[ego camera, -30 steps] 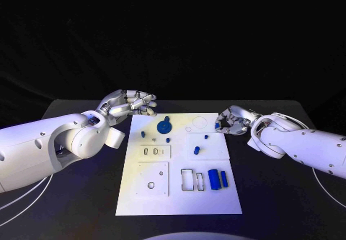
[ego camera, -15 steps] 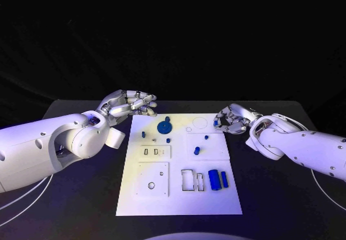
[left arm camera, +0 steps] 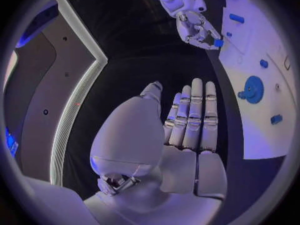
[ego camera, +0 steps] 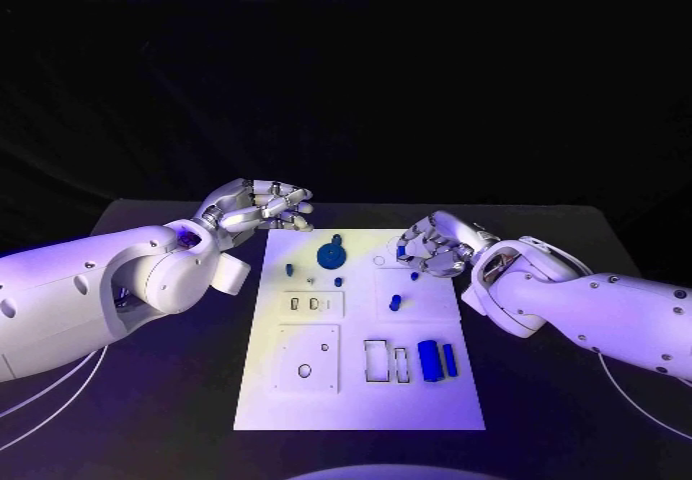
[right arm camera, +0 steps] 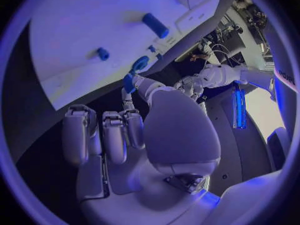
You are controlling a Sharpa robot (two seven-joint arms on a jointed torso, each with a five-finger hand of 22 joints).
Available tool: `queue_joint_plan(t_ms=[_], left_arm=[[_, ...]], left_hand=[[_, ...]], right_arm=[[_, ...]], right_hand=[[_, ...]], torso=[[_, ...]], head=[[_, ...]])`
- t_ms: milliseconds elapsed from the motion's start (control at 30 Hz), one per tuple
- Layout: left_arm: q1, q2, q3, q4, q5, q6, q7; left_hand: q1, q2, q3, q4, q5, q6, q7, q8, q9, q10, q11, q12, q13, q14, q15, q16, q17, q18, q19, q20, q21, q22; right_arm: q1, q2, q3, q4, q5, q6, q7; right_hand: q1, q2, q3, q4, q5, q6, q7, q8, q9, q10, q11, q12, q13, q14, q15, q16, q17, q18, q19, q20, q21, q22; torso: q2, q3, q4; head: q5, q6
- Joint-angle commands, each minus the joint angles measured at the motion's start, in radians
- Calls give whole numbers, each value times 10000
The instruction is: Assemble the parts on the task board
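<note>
The white task board (ego camera: pixel 361 400) lies in the middle of the table. On it are a blue gear (ego camera: pixel 330 252), a few small blue pegs (ego camera: pixel 394 300) and two blue cylinders (ego camera: pixel 437 358) beside rectangular slots. My right hand (ego camera: pixel 433 247) hovers over the board's far right part and pinches a small blue part (right arm camera: pixel 129 82) at its fingertips; the same part (left arm camera: pixel 217 43) shows in the left wrist view. My left hand (ego camera: pixel 263 208) hangs just off the board's far left corner, fingers straight and holding nothing (left arm camera: pixel 187 120).
Black table (ego camera: pixel 144 400) surrounds the board on all sides. Raised white plates with holes and slots (ego camera: pixel 306 357) sit on the board's left half. Both forearms flank the board's far end.
My right hand has moved left, from off the board's right edge to above its far right part, carrying the small blue part. The left hand has stayed put.
</note>
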State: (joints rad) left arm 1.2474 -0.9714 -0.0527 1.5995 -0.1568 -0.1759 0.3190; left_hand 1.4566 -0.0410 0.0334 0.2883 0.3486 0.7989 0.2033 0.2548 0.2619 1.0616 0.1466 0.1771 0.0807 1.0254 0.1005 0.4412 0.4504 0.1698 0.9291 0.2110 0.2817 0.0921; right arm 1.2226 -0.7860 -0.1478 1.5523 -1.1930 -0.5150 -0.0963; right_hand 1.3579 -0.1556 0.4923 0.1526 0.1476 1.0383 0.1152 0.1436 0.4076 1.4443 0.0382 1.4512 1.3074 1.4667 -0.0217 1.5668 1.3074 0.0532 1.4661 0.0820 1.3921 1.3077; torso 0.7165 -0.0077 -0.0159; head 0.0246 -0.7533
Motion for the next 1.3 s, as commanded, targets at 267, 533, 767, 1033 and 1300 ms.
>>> queue_joint_plan(t_ms=[267, 533, 767, 1033, 1300], left_arm=[[5, 157, 6, -167, 834, -141, -71], [6, 202, 6, -227, 1299, -371, -116], [7, 251, 6, -181, 1237, -444, -132], [7, 280, 6, -151, 588, -607, -45], [7, 308, 6, -138, 427, -587, -36]], left_hand=[[6, 110, 2, -26, -63, -80, 40, -37, 19, 26, 51, -63, 18, -50, 14, -31, 28, 119, -23, 29, -54, -12], [0, 117, 0, -22, -61, -63, 34, -27, 26, 50, 44, -53, 25, -43, 10, -24, 39, 120, -13, 29, -52, -12], [0, 121, 1, -22, -55, -55, 29, -23, 30, 63, 39, -49, 29, -39, 7, -19, 46, 122, -6, 27, -49, -11], [0, 117, -2, -24, -51, -56, 28, -23, 31, 65, 38, -49, 30, -43, 7, -20, 50, 122, -5, 27, -50, -12], [0, 117, -2, -24, -51, -56, 28, -23, 31, 65, 38, -49, 30, -43, 7, -20, 50, 122, -5, 27, -50, -12]], right_arm=[[-34, 1109, -27, 761, -1446, 494, -1803], [-201, 1802, -91, 532, -1865, 474, -2344], [-359, 2299, -157, 277, -2280, 557, -2464], [-590, 2788, -213, -24, -2672, 661, -2553], [-755, 3042, -230, -263, -2853, 757, -2584]], right_hand=[[-132, -57, 65, -1, 51, -35, -1, 13, 38, -53, -15, -51, 978, 1041, -75, 40, 2634, -18, -23, -39, -112, 1252], [-183, -73, 85, 3, 72, -14, -5, 25, 48, -69, -16, -68, 957, 1041, -75, 40, 2634, -12, -33, -39, -135, 1237], [-210, -90, 91, 3, 78, -7, -7, 29, 52, -55, -17, -56, 973, 1041, -76, 40, 2634, -15, -26, -40, -125, 1246], [-233, -140, 129, -37, 136, 0, -18, 34, 61, -56, -28, -60, 968, 1041, -83, 40, 2634, -18, -15, -43, -115, 1257], [-250, -228, 163, -103, 184, -11, -16, 29, 68, -64, -30, -69, 959, 1041, -88, 40, 2634, -14, -18, -48, -130, 1251]], torso=[[-137, -64, 43], [-166, -95, 34], [-148, -102, 74], [-146, -86, 44], [-140, -80, 38]], head=[[138, -40], [226, -70], [214, -134], [255, -166], [290, -220]])
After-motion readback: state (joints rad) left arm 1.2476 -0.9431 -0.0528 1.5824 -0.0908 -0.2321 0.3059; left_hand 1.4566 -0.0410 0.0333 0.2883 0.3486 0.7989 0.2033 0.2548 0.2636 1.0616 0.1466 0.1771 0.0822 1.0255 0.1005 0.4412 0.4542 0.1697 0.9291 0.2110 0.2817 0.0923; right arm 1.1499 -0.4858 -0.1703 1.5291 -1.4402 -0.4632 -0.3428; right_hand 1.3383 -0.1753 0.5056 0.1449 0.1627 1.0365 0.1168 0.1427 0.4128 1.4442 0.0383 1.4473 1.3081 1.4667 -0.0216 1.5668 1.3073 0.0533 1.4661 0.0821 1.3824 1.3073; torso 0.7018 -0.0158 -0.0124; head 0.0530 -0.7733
